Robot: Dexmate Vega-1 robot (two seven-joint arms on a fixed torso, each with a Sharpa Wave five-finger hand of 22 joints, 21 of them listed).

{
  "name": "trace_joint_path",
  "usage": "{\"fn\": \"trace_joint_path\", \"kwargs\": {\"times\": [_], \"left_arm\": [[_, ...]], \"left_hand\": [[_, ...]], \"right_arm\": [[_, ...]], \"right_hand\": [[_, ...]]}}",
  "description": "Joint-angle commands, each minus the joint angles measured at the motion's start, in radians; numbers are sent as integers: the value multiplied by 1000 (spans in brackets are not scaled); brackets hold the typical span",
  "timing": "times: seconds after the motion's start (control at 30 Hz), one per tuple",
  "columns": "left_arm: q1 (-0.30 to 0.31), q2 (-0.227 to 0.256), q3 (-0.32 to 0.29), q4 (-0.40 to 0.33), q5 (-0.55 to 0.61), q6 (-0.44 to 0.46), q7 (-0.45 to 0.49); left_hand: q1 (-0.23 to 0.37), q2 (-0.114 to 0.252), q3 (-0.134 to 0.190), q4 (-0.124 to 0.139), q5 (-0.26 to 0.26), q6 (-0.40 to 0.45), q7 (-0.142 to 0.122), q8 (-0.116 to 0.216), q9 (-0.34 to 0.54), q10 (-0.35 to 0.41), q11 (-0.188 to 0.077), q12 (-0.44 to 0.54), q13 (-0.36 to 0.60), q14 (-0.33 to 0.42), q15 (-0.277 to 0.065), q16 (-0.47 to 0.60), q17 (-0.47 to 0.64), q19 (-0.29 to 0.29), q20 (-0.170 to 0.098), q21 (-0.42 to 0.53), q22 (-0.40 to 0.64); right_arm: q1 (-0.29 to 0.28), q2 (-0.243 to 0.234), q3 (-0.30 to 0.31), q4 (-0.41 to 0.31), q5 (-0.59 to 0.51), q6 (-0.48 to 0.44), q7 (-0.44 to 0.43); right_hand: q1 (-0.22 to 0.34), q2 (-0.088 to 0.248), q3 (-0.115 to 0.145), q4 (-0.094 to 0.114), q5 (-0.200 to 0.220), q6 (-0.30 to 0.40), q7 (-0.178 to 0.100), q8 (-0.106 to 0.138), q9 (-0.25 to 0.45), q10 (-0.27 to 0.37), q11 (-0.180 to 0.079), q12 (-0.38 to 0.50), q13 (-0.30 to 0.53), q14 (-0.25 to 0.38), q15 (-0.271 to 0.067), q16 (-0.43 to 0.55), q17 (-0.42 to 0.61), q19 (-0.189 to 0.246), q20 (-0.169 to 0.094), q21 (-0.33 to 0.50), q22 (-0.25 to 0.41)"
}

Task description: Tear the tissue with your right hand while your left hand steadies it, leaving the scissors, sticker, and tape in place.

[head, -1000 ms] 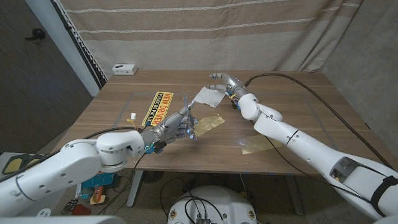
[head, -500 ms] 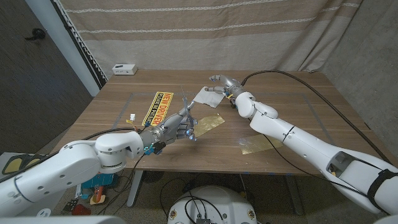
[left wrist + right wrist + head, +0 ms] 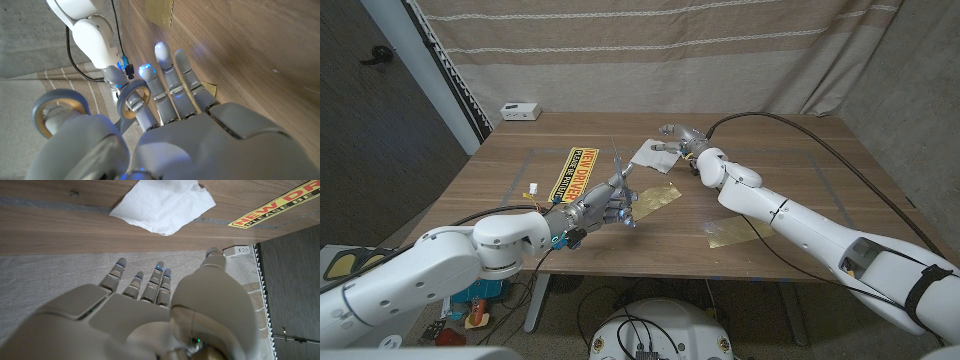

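Meanwhile the left hand (image 3: pixel 605 208) grips the scissors (image 3: pixel 621 178), and the right hand's (image 3: pixel 678 136) fingers hover spread over the tissue (image 3: pixel 654 155).

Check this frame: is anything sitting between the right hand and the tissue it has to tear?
Nothing visible does. The right hand hovers at the far edge of the tissue, fingers spread, with gold tape close by. The scissors are in the left hand, off to the side.

a wooden surface (image 3: pixel 800 150) stands before a beige striped curtain (image 3: pixel 650 55); left of the curtain is a dark door (image 3: pixel 380 120).
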Motion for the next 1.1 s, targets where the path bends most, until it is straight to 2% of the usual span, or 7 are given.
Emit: {"fn": "trace_joint_path", "kwargs": {"times": [0.03, 0.13, 0.73, 1.1], "left_arm": [[-8, -4, 14, -3, 7, 7, 4], [-7, -3, 14, -5, 8, 6, 5], [-8, -6, 20, -8, 19, 4, 20], [-10, -2, 20, -2, 19, 1, 7]], "left_hand": [[3, -1, -22, -24, 9, -74, 236, 3, 4, 20, -11, -3, 1, 12, -74, 5, 1, 10, -24, 8, 3], [3, -1, -22, -24, 9, -74, 235, 3, 4, 18, -10, -2, 4, 13, -75, 5, 1, 10, -23, 8, 0], [5, -1, -22, -23, 12, -71, 237, 0, 9, 18, -13, -6, 11, 11, -73, 4, 4, 4, -24, 14, -2], [5, 0, -21, -23, 14, -74, 236, -3, 11, 23, -10, -14, 2, 8, -73, 5, 7, 4, -26, 16, -8]], "right_arm": [[19, 11, -19, 37, 15, -22, 12], [16, 13, -10, 41, 37, -17, 15], [57, 29, -66, 85, 21, -70, 46], [78, 37, -91, 116, 18, -80, 65]], "right_hand": [[-10, -2, -9, 0, 1, -4, 4, 0, 1, -6, -2, -1, 0, -6, -35, 5, 2, 0, 4, -2, 3], [-11, -2, -10, 0, 1, -4, 5, 1, 1, -7, -3, -1, 0, -6, -34, 6, 2, 1, 3, -2, 3], [-16, -2, -13, 2, 0, -20, 8, 1, 1, -15, 5, -3, 0, -13, -26, 6, 2, -7, 4, -8, 3], [-17, -1, -14, 3, 0, -33, -4, 1, 1, -21, 5, -5, 0, -15, -28, 7, 2, -13, 4, -11, 3]]}}
